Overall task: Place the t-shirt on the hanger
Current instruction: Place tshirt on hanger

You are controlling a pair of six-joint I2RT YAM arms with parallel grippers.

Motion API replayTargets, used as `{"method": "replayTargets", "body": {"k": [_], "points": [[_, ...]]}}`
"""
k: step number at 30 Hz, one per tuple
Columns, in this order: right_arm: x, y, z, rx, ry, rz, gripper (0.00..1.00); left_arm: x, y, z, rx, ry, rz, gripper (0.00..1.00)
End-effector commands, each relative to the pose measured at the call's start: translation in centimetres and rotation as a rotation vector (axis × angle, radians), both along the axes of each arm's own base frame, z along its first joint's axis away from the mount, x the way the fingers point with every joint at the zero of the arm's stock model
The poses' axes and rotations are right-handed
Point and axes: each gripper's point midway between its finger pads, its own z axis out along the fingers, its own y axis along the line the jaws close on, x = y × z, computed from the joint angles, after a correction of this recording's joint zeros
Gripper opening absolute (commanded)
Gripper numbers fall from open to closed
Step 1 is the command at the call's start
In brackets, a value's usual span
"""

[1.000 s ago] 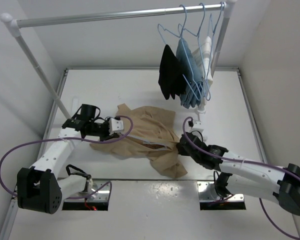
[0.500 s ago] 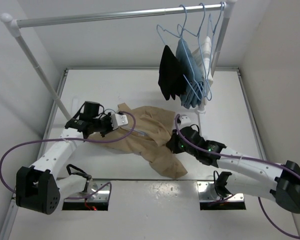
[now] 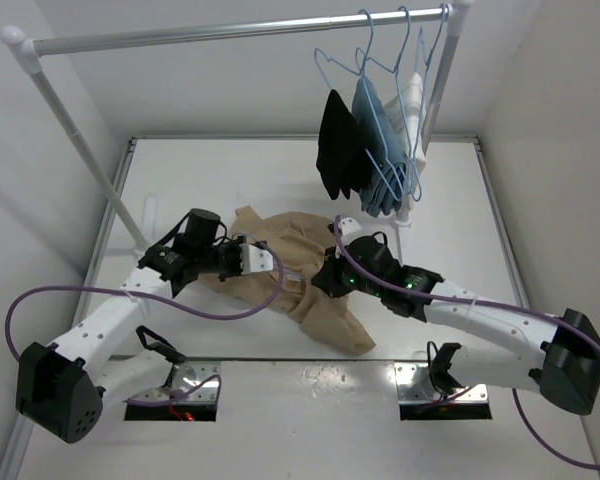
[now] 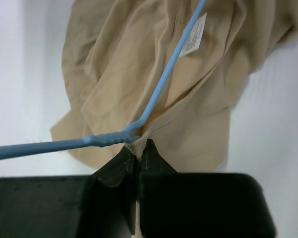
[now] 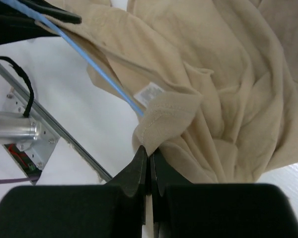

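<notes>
The tan t-shirt [image 3: 302, 268] lies crumpled on the white table between both arms. My left gripper [image 3: 252, 258] is shut on the ribbed collar edge [image 4: 135, 148]. The hanger [image 4: 165, 83], a thin light-blue wire, passes with its twisted neck just beyond those fingertips and runs into the neck opening beside the white label [image 4: 194, 35]. My right gripper [image 3: 322, 280] is shut on a folded hem of the t-shirt [image 5: 161, 121], close to the label [image 5: 148, 93]. In the right wrist view the hanger [image 5: 89, 58] slants under that fold. Most of the hanger is hidden in the cloth.
A white clothes rail [image 3: 230, 30] spans the back, with a slanted pole [image 3: 80, 140] at the left. On its right end hang a black garment [image 3: 338, 145], a blue garment [image 3: 372, 140], a white one [image 3: 412, 95] and bare blue hangers. A metal strip [image 5: 54, 134] borders the table's near edge.
Both grippers have moved toward each other, the left to the right and the right to the left. The t-shirt has bunched up narrower between them. Both stay shut.
</notes>
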Motion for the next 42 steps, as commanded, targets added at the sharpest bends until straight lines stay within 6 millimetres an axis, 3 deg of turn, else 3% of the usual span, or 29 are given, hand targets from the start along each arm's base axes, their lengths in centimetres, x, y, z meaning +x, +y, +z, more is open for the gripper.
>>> {"method": "replayTargets", "body": {"k": [1,6,9,11,13,16,19,22,24,30,36,42], "points": [[0.5,1.8,2.8,0.056,-0.058,0.072,0.0,-1.3,-3.3,3.7,-0.117,-0.046,-0.138,0.0],[-0.3,0.9,3.4,0.005,-0.102,0.138,0.0,-1.7,-3.8,3.3,-0.121,-0.034,-0.151,0.0],[-1.1,-0.7,2.0,-0.074,-0.088,0.154,0.03,-2.2,-4.4,3.4,-0.16,-0.008,-0.166,0.0],[-1.2,-1.7,1.4,-0.131,-0.092,0.154,0.14,-2.8,-4.6,3.1,-0.177,0.02,-0.178,0.0],[-1.4,-2.1,1.4,-0.159,-0.087,0.167,0.35,-3.0,-4.9,3.5,-0.205,0.03,-0.194,0.0],[-1.5,-2.5,1.9,-0.205,-0.095,0.196,0.55,-3.1,-4.8,2.8,-0.195,0.04,-0.198,0.0],[-1.5,-3.4,2.4,-0.253,-0.11,0.204,0.65,-2.8,-4.4,2.4,-0.182,0.037,-0.184,0.0],[-1.3,-3.8,3.7,-0.241,-0.158,0.195,0.68,-2.7,-4.1,2.0,-0.184,0.042,-0.181,0.0],[-1.0,-3.5,4.7,-0.229,-0.181,0.196,0.68,-3.0,-4.1,1.7,-0.205,0.074,-0.173,0.0],[-0.9,-1.6,4.9,-0.219,-0.165,0.253,0.71,-4.7,-4.1,-0.9,-0.251,0.186,-0.177,0.0],[-0.8,4.0,3.7,-0.103,-0.11,0.375,0.72,-4.4,-4.4,-0.5,-0.29,0.191,-0.167,0.0],[-0.7,5.9,2.3,-0.076,-0.07,0.424,0.62,-3.4,-4.0,0.1,-0.297,0.166,-0.14,0.0]]}}
